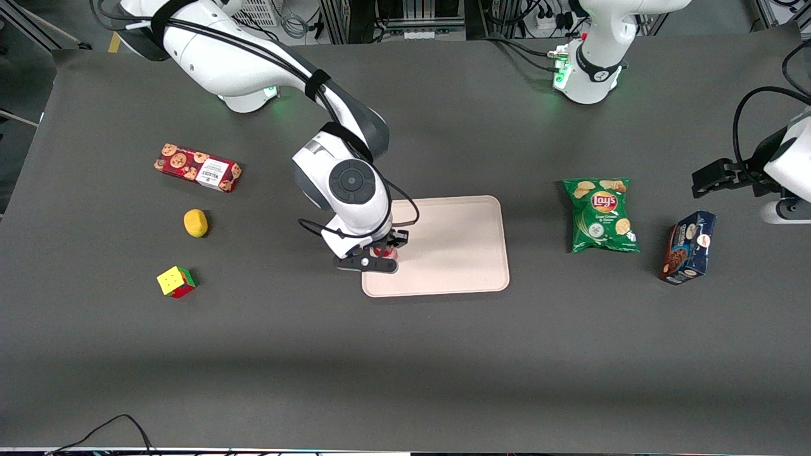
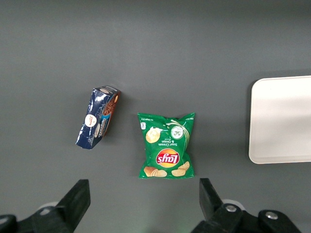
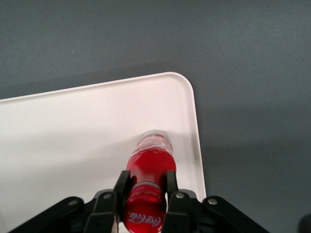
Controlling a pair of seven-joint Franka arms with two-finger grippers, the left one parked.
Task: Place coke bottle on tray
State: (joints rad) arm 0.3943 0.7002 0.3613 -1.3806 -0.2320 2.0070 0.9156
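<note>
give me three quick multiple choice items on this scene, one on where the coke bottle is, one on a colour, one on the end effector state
1. The coke bottle is over
A. the tray
B. the bare table
C. the chips bag

2. The chips bag is
A. blue
B. green
C. yellow

3. The end effector is
A. open over the cube
B. shut on the coke bottle
C. holding the lemon

Key:
1 A: its clear base sits above the tray, near a corner.
2 B: green Lay's pack.
3 B: both fingers press the bottle's sides.
</note>
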